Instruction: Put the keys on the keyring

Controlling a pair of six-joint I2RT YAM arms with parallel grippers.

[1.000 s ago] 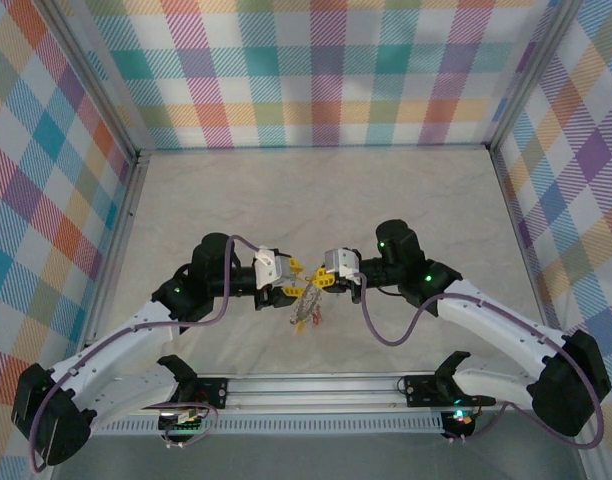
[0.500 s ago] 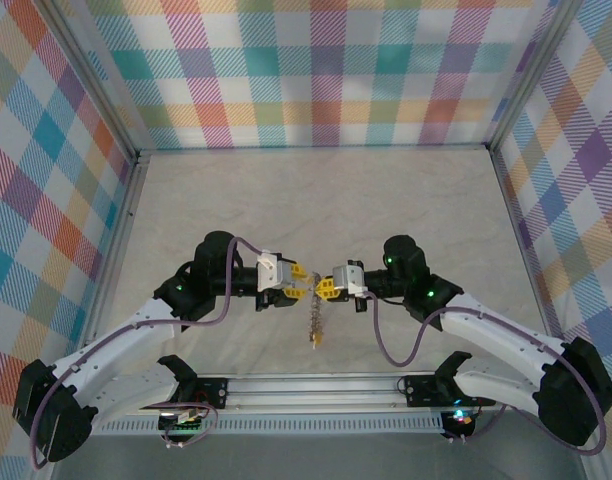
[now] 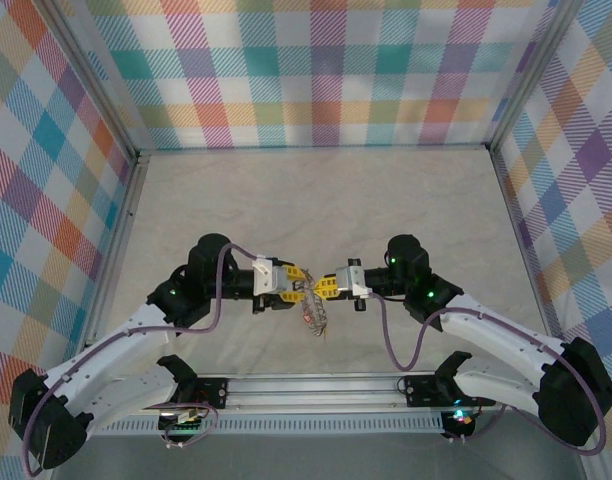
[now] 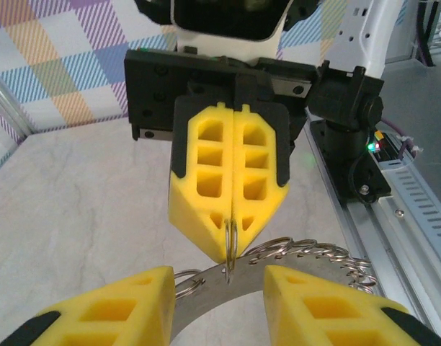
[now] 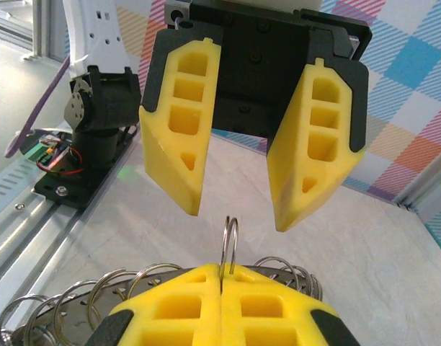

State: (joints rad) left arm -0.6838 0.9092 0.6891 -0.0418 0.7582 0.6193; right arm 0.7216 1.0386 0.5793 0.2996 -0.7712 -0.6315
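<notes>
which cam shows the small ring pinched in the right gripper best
Right wrist: the small ring stands clear above the shut right gripper, against pale table. Left wrist shows it too, but overlapping yellow fingers and the keyring. Top external: too small to make out.

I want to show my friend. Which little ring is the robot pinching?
Find the middle of the pale table. There the right arm's shut yellow fingers pinch one thin wire ring standing upright alone; the other rings lie crowded along the grey keyring.

Right end effector point(image 4: 231, 241) yellow; keyring point(image 4: 206, 295) silvery (tags point(image 3: 309, 318) seemingly red); walls point(image 3: 326, 70) pastel plaid.
</notes>
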